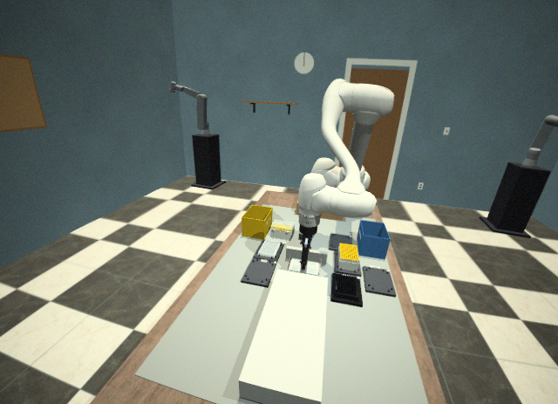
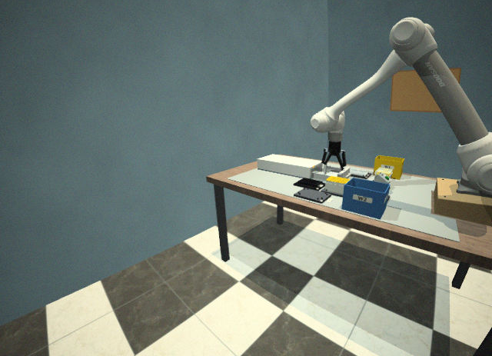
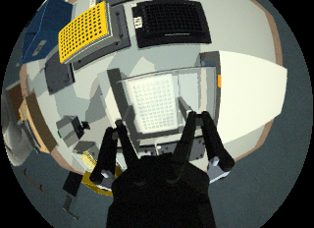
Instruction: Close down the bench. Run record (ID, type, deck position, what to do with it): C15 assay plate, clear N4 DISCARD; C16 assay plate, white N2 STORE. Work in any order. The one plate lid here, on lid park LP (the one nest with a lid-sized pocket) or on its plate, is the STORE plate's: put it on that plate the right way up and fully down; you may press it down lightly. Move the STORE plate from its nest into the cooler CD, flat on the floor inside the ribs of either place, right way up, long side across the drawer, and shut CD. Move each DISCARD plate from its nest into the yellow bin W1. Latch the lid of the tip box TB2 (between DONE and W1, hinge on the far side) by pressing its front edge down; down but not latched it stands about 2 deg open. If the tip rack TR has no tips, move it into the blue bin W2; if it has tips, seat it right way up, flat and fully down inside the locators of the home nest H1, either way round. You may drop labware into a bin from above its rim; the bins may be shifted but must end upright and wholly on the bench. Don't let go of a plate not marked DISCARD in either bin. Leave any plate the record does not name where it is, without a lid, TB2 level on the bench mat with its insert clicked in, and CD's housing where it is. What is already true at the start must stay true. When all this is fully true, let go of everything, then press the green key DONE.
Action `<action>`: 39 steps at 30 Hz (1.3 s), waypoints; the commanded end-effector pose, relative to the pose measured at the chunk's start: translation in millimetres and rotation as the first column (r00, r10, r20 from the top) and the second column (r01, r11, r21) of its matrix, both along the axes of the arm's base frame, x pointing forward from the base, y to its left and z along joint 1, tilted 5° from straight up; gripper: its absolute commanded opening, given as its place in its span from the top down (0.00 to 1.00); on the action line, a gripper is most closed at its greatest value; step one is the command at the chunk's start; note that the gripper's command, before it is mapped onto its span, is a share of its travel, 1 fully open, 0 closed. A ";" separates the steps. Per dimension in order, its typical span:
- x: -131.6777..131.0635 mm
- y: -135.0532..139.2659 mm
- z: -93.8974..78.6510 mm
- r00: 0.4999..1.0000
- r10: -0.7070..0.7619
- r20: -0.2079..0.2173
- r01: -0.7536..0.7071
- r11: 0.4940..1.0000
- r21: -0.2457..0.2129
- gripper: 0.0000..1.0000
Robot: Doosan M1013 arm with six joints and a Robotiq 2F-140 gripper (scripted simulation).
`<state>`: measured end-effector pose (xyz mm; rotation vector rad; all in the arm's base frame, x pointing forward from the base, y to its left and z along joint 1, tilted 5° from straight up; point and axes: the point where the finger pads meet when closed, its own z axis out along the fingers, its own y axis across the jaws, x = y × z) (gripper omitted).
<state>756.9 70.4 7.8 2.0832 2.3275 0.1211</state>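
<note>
The blue bin point(image 2: 364, 199) is labelled "W2"; the yellow bin point(image 2: 388, 164) is labelled "W1". The tool point(image 3: 160, 130) is spread partway, gripping nothing, its fingers straddling the white assay plate point(image 3: 155, 102). That plate lies flat in the open cooler drawer point(image 1: 321, 256) at mid-counter point(image 2: 254, 176).

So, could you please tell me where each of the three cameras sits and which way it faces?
Top: high beyond the bench's end, facing the door; the whole white arm shows.
Exterior: low beside the table, looking across it; arm and gripper show.
Wrist: on the gripper, looking down at the white plate in the open drawer; only the open, empty jaws show.
Shared: top and exterior both show the yellow bin and blue bin.
</note>
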 end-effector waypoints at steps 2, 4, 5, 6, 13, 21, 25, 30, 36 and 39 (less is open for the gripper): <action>-0.4 -0.2 5.7 1.000 0.000 0.000 0.000 1.000 0.000 0.34; -0.6 -0.4 8.4 1.000 0.000 0.000 0.000 1.000 0.000 0.34; -0.7 -0.4 9.7 1.000 0.000 0.000 0.000 1.000 0.000 0.34; -0.8 -0.5 11.0 1.000 0.000 0.000 0.000 1.000 0.000 0.34; -1.2 -0.8 17.7 1.000 0.000 0.000 0.000 1.000 0.000 0.34; -1.9 -1.3 28.3 1.000 0.000 0.000 0.000 1.000 0.000 0.34; -2.2 -1.6 33.6 1.000 0.000 0.000 0.000 1.000 0.000 0.34; -2.5 -1.8 37.6 1.000 0.000 0.000 0.000 1.000 0.000 0.34; -3.0 -2.1 45.6 1.000 0.000 0.000 0.000 1.000 0.000 0.34; -3.2 -2.3 49.6 1.000 0.000 0.000 0.000 1.000 0.000 0.34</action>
